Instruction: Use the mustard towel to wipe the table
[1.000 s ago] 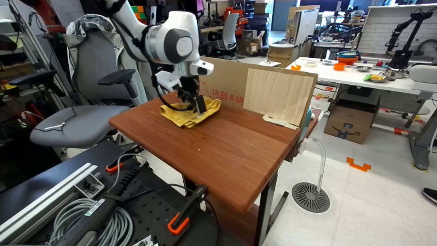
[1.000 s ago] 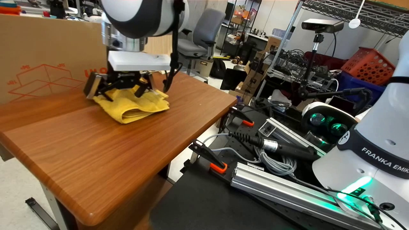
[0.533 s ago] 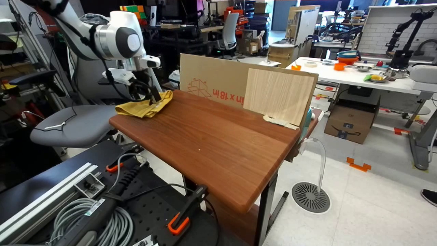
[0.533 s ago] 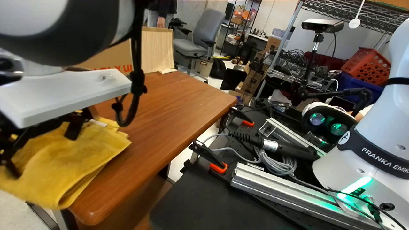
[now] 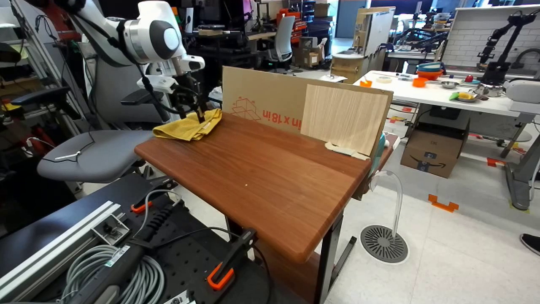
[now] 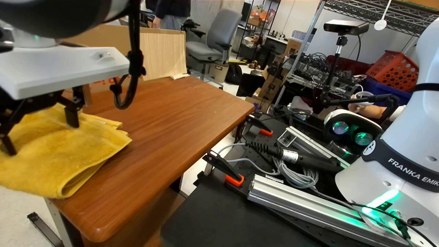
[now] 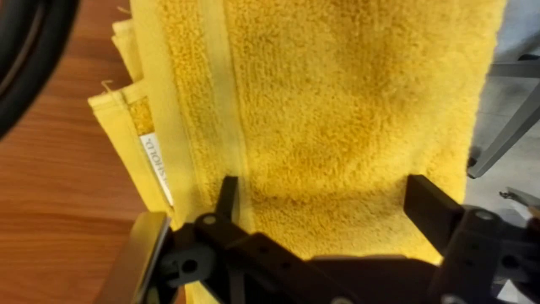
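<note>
The folded mustard towel lies on the brown wooden table at its left end in an exterior view, partly past the table's edge. It also shows large in an exterior view and in the wrist view, with floor visible beyond one side. My gripper is open, its two black fingers wide apart and their tips down on the towel's top in the wrist view. It also shows in an exterior view. No cloth appears pinched between the fingers. The towel's underside is hidden.
A cardboard panel with a pale wooden board stands along the table's back edge. A grey chair is beside the towel end. A black bench with clamps and cables adjoins the table. A person stands behind the panel.
The gripper and towel slid from mid-table to the left end in the exterior view with the chair, then came back slightly toward the right and rear. The fingers stayed open.
</note>
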`<control>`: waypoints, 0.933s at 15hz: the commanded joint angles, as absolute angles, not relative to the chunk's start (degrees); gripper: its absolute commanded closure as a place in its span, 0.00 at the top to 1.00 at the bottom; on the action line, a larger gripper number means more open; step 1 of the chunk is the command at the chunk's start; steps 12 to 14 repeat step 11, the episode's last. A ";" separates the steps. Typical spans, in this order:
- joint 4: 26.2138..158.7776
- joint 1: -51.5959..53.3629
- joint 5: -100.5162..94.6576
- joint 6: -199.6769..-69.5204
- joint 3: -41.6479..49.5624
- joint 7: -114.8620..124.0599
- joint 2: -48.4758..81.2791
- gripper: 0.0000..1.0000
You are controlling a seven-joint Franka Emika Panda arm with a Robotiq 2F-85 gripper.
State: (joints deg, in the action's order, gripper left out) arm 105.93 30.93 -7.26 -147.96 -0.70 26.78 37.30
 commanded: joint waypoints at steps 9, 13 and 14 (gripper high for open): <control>117.08 24.07 -10.70 -148.50 -2.01 25.11 17.18 1.00; 117.25 23.61 -10.60 -148.23 -2.45 25.04 17.10 1.00; 117.25 23.61 -10.60 -148.23 -2.45 25.04 17.10 1.00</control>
